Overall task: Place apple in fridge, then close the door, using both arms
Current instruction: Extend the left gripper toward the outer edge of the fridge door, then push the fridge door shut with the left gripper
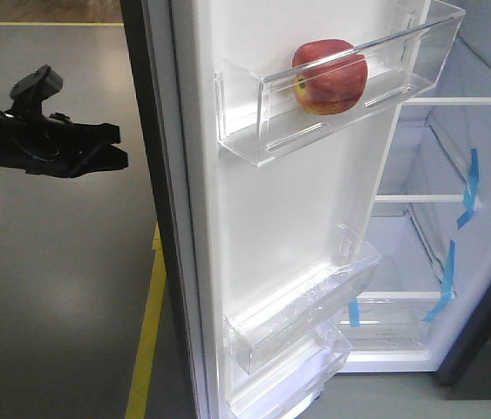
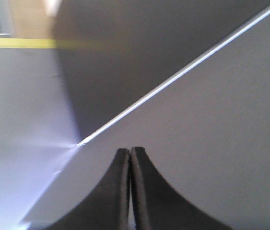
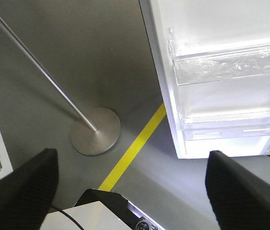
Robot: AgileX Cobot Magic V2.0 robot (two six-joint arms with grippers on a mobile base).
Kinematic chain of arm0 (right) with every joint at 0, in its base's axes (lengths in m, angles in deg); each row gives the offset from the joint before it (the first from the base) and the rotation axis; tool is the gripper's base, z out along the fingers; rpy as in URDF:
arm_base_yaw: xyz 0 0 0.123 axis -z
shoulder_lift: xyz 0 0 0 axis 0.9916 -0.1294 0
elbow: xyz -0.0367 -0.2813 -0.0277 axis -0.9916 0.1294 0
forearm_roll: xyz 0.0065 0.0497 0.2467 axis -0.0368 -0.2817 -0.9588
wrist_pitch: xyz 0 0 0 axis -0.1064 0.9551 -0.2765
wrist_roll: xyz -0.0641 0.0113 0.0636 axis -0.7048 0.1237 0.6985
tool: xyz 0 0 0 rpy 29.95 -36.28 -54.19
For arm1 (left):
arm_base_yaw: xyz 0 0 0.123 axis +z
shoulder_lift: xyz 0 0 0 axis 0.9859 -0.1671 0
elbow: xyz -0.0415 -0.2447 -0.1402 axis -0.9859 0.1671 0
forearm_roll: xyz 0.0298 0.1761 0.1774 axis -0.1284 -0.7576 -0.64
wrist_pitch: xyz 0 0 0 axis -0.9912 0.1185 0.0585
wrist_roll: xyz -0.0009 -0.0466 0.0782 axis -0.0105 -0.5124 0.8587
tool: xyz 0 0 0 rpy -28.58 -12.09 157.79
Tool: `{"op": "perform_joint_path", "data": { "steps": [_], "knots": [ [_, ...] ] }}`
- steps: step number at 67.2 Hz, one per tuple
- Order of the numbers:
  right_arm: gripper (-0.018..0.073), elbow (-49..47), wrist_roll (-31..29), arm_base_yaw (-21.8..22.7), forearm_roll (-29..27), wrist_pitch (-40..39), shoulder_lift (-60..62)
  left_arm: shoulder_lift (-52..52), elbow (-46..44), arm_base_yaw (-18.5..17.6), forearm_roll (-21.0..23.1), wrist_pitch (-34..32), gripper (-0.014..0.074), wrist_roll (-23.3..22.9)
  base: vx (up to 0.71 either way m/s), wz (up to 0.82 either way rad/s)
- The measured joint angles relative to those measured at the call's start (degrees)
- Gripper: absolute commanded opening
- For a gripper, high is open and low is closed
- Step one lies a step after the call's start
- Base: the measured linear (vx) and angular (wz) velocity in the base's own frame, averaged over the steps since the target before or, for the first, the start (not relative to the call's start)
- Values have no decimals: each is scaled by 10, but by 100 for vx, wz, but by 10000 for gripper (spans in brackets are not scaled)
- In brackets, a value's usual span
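Observation:
The apple (image 1: pixel 330 77), red with yellow patches, lies in the top clear bin (image 1: pixel 254 131) on the white inner face of the open door (image 1: pixel 297 209). The fridge (image 1: pixel 419 148) stands open at the right, white inside, with shelves and blue tape strips. My left gripper (image 1: pixel 116 145) is shut and empty, on the outer side of the door, a short gap left of its dark edge. In the left wrist view its fingers (image 2: pixel 123 165) are pressed together before a flat grey surface. My right gripper (image 3: pixel 132 153) is wide open and empty, above the floor near the door's lower bins (image 3: pixel 226 67).
A yellow floor line (image 1: pixel 147 340) runs under the door, also in the right wrist view (image 3: pixel 135 148). A metal stand with a round base (image 3: pixel 95 130) and thin pole stands left of the door. Part of the robot's base (image 3: pixel 111 211) shows below the right gripper.

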Motion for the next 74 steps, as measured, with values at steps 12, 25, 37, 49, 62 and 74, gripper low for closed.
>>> {"op": "perform_joint_path", "data": {
  "steps": [12, 25, 37, 49, 62, 74],
  "knots": [
    [594, 0, 0, 0, 0, 0, 0, -52, -69, -30, 7, 2, -6, 1, 0, 0],
    [594, 0, 0, 0, 0, 0, 0, -89, -124, -58, 8, 5, -6, 1, 0, 0],
    [594, 0, 0, 0, 0, 0, 0, -91, -131, -76, 8, 2, -6, 18, 0, 0],
    [594, 0, 0, 0, 0, 0, 0, -91, -131, -103, 8, 20, -6, 37, 0, 0],
    [594, 0, 0, 0, 0, 0, 0, -91, -131, -145, 8, 36, -6, 55, 0, 0],
    [594, 0, 0, 0, 0, 0, 0, -91, -131, -184, 8, 39, -6, 63, 0, 0]
  ]
}}
